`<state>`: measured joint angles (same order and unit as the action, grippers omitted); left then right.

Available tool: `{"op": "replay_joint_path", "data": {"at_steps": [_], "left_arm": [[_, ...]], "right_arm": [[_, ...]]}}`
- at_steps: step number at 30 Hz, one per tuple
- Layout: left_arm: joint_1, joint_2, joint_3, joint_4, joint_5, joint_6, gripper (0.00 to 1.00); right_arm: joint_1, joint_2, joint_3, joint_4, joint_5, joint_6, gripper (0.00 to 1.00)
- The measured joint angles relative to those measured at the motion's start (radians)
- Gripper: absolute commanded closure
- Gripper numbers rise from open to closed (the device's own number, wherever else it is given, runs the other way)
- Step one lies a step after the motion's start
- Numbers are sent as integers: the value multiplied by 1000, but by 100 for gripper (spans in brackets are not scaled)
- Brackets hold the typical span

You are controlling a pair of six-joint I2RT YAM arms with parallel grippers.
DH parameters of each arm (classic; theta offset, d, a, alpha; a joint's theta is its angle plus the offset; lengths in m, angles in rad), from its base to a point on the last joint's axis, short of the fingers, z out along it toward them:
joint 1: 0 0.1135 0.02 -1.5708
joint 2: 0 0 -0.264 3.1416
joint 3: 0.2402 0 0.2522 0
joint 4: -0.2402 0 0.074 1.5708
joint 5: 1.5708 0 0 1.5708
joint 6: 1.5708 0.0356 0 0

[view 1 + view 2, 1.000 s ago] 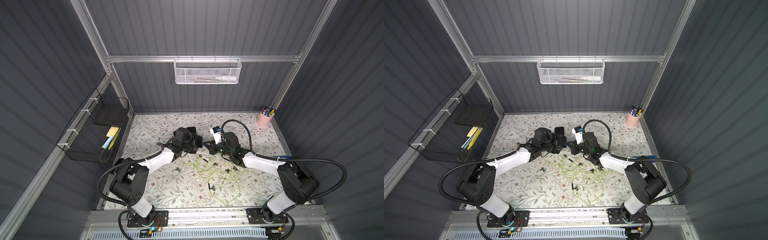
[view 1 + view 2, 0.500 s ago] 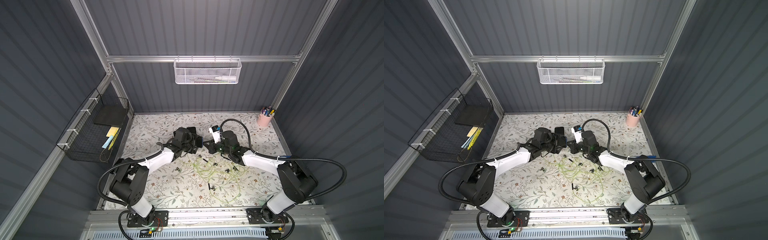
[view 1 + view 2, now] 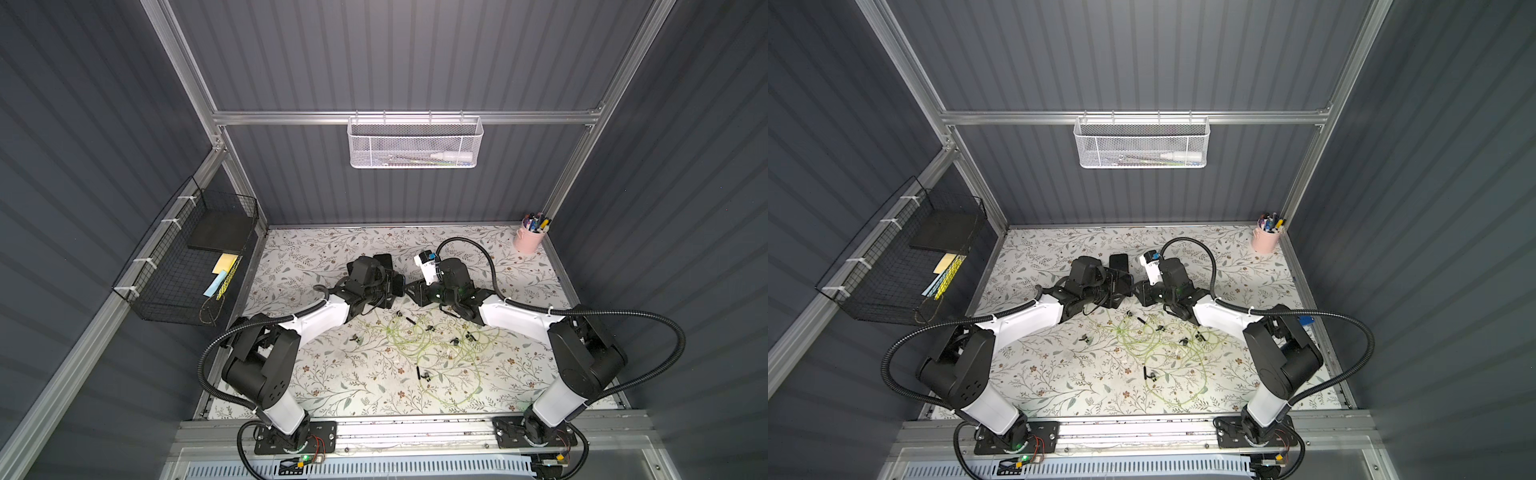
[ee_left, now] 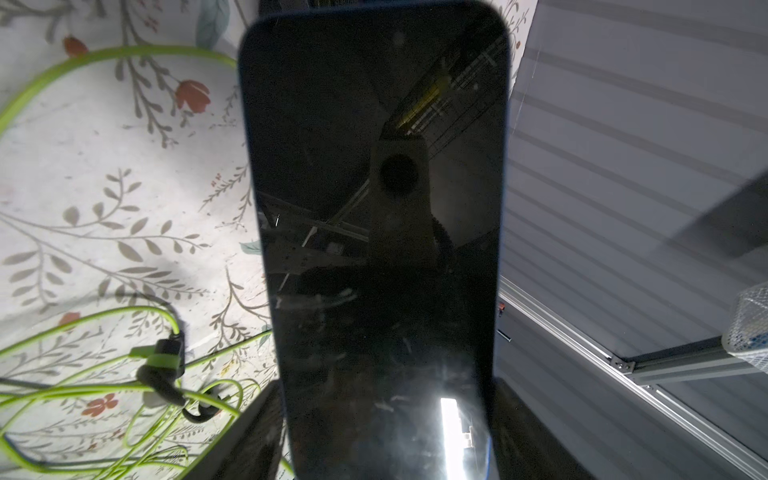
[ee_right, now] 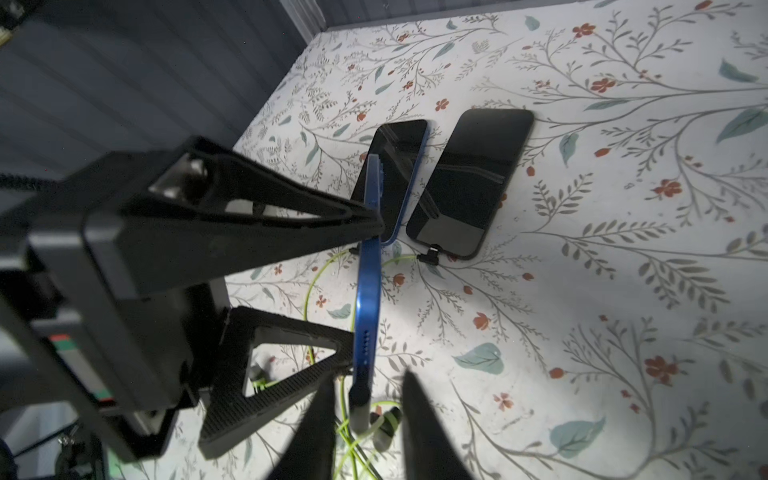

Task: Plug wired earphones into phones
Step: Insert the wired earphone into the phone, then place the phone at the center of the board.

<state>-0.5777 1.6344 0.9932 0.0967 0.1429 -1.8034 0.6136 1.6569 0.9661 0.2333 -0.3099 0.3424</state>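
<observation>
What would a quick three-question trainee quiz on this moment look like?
1. Which side's gripper clamps the lifted blue-edged phone? A) left B) right C) neither
2. True or false: all three phones are lying flat.
3. Fill in: the right gripper's fingers stand ____ either side of the plug at the lifted phone's end.
Key: 1. A, the left gripper. 2. False: two phones lie flat, one is lifted. 3. open.
</observation>
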Motion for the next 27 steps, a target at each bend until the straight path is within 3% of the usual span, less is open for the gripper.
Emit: {"op": "replay_joint_path", "data": {"at_steps": [3,8,13,22,27], "left_arm": [[0,9,14,-47,-5,43,100],[2,95,143,-194,-52,172,100],[3,268,430,-384,-97,401,100],[-26,652,1031,-751,-128,874,100],[-65,825,1253,-908,-116,1060,100]], "right_arm": [[-16,-29,1,-81,1,-4,26],[-81,-135,1,-206,2,-8,24],[-155,-222,-26,-254,6,3,23],[-211,-235,-144,-267,14,43,23],[-235,-242,-157,-278,25,44,22]]}}
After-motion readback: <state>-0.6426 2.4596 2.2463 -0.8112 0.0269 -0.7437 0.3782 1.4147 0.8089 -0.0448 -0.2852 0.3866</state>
